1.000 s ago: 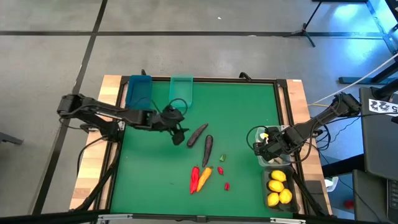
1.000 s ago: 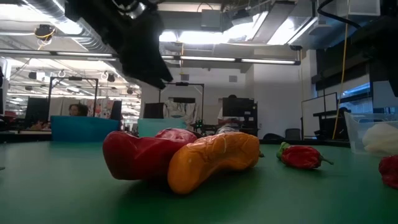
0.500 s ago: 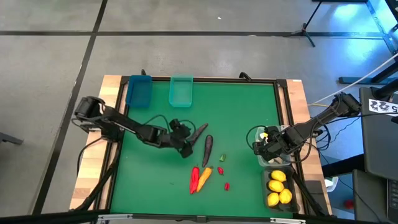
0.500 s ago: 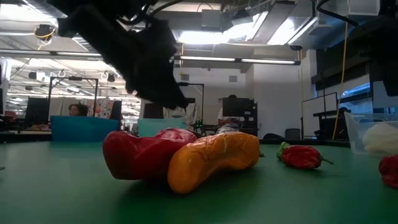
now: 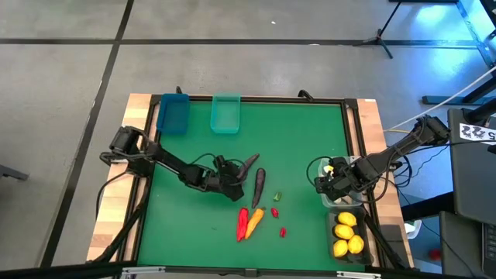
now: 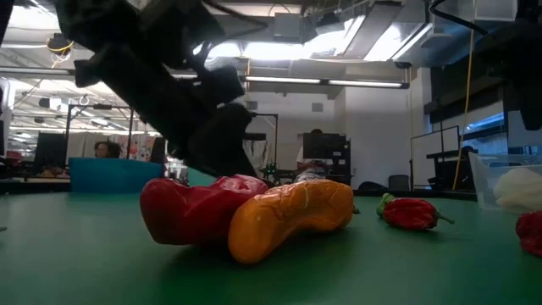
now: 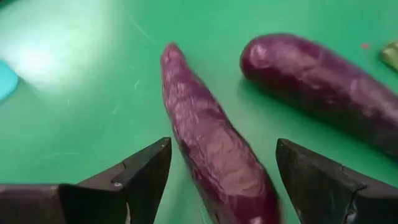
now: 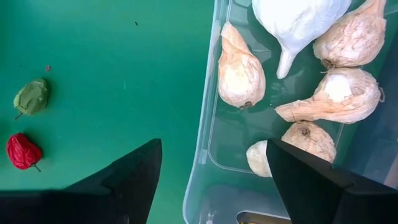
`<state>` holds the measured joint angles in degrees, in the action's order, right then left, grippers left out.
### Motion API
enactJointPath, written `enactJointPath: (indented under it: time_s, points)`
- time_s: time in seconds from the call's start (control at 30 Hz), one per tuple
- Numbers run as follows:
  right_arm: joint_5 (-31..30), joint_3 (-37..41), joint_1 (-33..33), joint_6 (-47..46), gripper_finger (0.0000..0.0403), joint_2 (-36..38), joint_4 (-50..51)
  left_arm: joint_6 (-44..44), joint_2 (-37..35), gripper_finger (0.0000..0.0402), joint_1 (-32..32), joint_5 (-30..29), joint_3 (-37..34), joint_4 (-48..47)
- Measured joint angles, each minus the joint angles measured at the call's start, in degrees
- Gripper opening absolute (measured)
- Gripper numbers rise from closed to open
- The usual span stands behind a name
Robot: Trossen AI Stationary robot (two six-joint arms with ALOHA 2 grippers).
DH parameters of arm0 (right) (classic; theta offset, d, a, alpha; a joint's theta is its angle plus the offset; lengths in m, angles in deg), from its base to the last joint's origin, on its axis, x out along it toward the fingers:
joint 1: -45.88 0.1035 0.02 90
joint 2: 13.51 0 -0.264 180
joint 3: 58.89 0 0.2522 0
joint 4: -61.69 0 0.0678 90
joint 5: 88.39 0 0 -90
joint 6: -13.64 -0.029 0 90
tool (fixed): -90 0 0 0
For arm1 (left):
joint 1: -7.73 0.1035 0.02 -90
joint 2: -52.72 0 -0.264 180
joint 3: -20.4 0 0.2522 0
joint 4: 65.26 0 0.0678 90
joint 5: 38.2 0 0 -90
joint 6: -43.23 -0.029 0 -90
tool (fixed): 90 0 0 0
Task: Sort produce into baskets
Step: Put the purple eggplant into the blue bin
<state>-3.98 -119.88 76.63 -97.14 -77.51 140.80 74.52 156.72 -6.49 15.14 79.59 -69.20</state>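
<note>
Our left gripper [image 7: 217, 186] hangs low with its fingers spread wide to either side of the nearer eggplant [image 7: 214, 143], lined up along its length so that we can close across its narrow body. The second eggplant [image 7: 317, 84] lies just beside it on the bench [image 5: 302, 139]. Our right gripper [image 8: 211, 180] waits, open and holding nothing, over the edge of the clear bin [image 8: 208, 134] of garlic bulbs [image 8: 241, 68].

- Green-topped bench [image 5: 302, 132] with a pale wooden border
- Grey concrete floor [image 5: 232, 70]
- Black tripod stand [image 5: 381, 35] on the floor behind the bench
</note>
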Motion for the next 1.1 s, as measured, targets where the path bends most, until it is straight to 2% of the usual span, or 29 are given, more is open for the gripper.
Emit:
enactJointPath:
  time_s: [0.33, 0.57, 0.83, 1.1]
  points:
    - [-3.0, 0.0, 0.0, 0.2, 0.0289, 0.0, -1.9, 1.9, 2.8, 0.0280, 0.0, -0.4, 0.0, 0.3]
    - [-3.0, 0.0, 0.0, 0.2, 0.0289, 0.0, -2.1, 1.4, 2.7, 0.0225, 0.5, -1.4, 0.0, 3.2]
    - [-3.0, 0.0, 0.0, 0.2, 0.0289, 0.0, -2.1, 1.4, 2.5, 0.0164, 0.9, 1.8, 0.0, 3.1]
    - [-5.9, 0.0, 0.0, 0.3, 0.0289, 0.0, -2.2, -0.1, -2.8, 0.0161, 0.6, 2.2, 0.0, -1.4]
